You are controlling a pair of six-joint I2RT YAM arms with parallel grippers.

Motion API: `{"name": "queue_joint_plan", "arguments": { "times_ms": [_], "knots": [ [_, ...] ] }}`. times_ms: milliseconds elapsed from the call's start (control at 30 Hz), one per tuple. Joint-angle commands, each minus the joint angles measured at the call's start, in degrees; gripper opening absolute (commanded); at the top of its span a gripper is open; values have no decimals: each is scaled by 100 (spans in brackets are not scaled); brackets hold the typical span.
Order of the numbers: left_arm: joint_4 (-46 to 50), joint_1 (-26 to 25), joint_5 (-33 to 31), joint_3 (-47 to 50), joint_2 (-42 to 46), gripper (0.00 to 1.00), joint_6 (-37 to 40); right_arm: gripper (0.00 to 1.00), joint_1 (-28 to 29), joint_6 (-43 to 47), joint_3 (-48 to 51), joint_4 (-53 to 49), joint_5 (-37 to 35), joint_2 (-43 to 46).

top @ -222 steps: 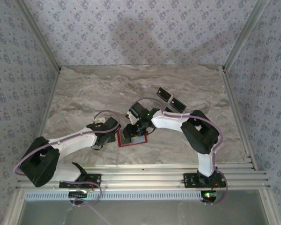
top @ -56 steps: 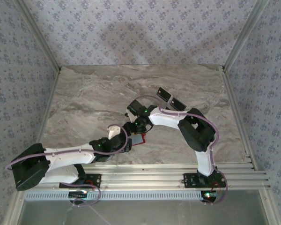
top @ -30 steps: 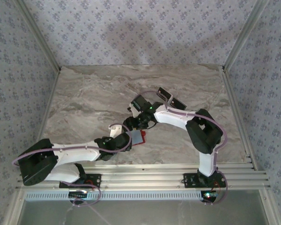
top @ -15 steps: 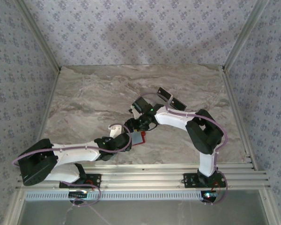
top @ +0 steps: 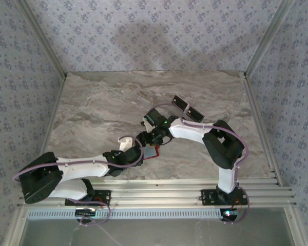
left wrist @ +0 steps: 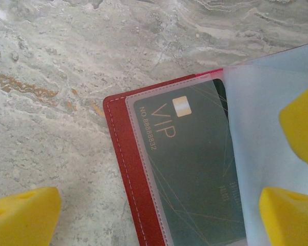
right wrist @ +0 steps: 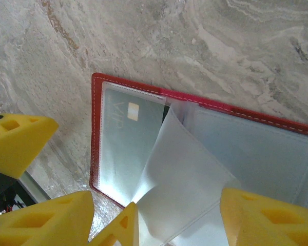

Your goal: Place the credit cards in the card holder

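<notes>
Near the front middle of the marble table (top: 92,110): red wallet (top: 153,152), spread open and flat, both arms meeting over it. Seen from overhead, left gripper (top: 139,149) at the wallet's left side, right gripper (top: 150,139) at its far edge. Broad bare stone to the left and toward the back wall. Less room at the right rear, with two black cards (top: 180,103) lying side by side, well apart from the wallet. Added by the left wrist view: grey card (left wrist: 195,169) marked VIP, seated under the clear sleeve of the left panel, close to the stitched corner, with bare marble beyond that edge. Left gripper (left wrist: 159,193) spread wide, one yellow finger (left wrist: 20,215) over stone off the wallet's left edge, the other over a clear leaf (left wrist: 256,118); nothing gripped. Added by the right wrist view: same leaf (right wrist: 179,174) standing up from the fold, wallet (right wrist: 96,128) lying between the parted fingers of the right gripper (right wrist: 156,205), jaws apart, nothing seen clamped. Cannot tell what props the leaf.
</notes>
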State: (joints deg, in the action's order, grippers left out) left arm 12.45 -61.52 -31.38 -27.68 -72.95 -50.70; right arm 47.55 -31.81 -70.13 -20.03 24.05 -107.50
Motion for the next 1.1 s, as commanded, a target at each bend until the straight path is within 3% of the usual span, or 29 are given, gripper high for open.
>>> {"name": "queue_joint_plan", "arguments": {
  "times_ms": [0,300,567,1067],
  "knots": [
    [186,-43,-141,42,112,99,-106,69,10,-103,131,-3,38,34],
    [201,-44,-143,32,123,99,-102,68,26,-157,386,96,81,47],
    [282,-45,-141,-30,196,99,-74,68,103,-151,27,51,197,-49],
    [1333,-98,-596,462,2178,99,-729,69,452,-188,-1046,-187,487,-801]
  ]
}}
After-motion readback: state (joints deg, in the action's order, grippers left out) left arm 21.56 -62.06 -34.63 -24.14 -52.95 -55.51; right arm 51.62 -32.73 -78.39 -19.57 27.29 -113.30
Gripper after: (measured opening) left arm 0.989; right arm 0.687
